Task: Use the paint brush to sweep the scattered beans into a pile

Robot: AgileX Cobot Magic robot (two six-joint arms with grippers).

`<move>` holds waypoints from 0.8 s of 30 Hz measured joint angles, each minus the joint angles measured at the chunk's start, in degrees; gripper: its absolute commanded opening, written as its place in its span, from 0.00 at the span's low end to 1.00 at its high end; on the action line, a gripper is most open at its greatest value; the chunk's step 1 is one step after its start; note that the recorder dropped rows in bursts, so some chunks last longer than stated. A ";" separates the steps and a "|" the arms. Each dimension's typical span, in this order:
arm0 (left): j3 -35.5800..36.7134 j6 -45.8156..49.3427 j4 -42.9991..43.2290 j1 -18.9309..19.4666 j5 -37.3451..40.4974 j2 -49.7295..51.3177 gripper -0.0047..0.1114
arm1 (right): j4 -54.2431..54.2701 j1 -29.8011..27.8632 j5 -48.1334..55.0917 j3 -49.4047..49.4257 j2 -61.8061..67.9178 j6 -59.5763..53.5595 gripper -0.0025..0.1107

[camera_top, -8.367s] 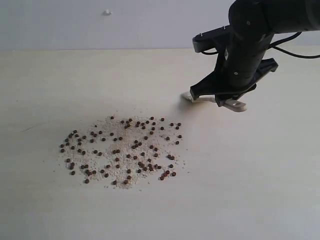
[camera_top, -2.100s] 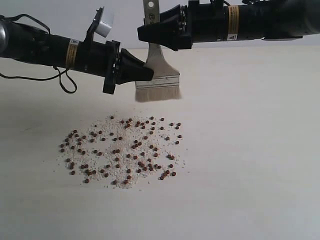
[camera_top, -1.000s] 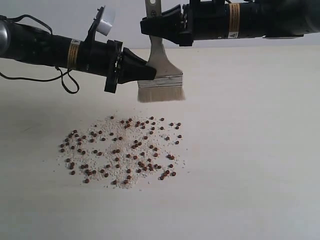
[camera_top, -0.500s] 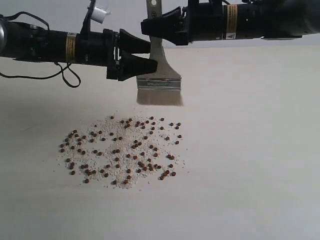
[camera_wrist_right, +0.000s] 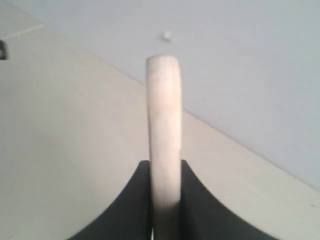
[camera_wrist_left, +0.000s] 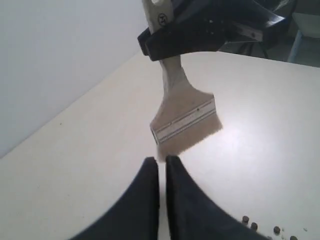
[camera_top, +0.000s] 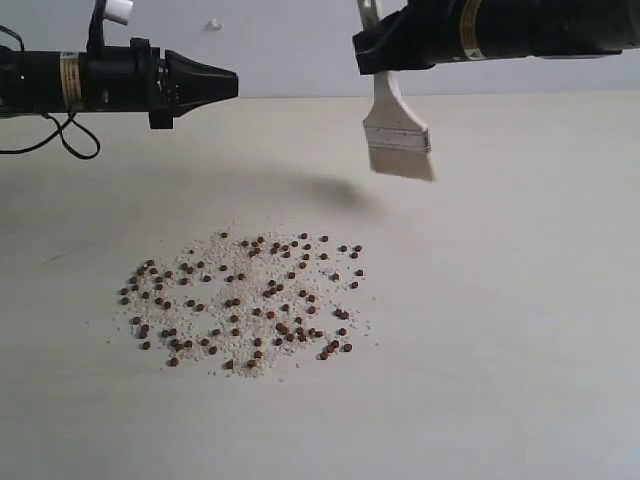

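Observation:
The beans (camera_top: 245, 300) lie scattered with whitish crumbs in a broad patch on the pale table, left of centre; a few beans (camera_wrist_left: 260, 227) show in the left wrist view. The paint brush (camera_top: 398, 135) hangs bristles-down above the table, up and to the right of the patch, also seen as the paint brush (camera_wrist_left: 185, 120) from the left wrist. My right gripper (camera_top: 362, 40) is shut on its wooden handle (camera_wrist_right: 163, 130). My left gripper (camera_top: 233, 84) is shut and empty, high at the left, apart from the brush; its fingertips (camera_wrist_left: 151, 162) nearly meet. No pile is formed.
The table (camera_top: 500, 330) is pale and bare around the patch. A light wall (camera_top: 280, 45) runs behind its far edge. The brush casts a shadow (camera_top: 335, 190) on the table beyond the patch.
The left gripper let go of the brush's handle, shut and drew back to the left. The right gripper carried the brush to the right, and the brush now hangs turned more edge-on.

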 measured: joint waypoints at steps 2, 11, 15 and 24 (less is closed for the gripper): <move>0.00 -0.29 -0.15 0.39 0.00 -0.22 0.04 | 0.00 0.00 4.03 0.00 -0.89 1.69 0.02; 5.74 -6.48 -9.02 0.42 23.76 -6.81 0.04 | -0.58 1.28 11.97 0.00 -6.12 9.95 0.02; 12.25 -2.13 -19.43 0.42 32.65 -12.17 0.04 | -4.16 3.66 15.38 0.00 -7.61 15.22 0.02; 44.30 46.32 -76.84 0.52 27.75 -39.84 0.04 | -8.98 12.11 30.87 0.00 -9.48 20.79 0.02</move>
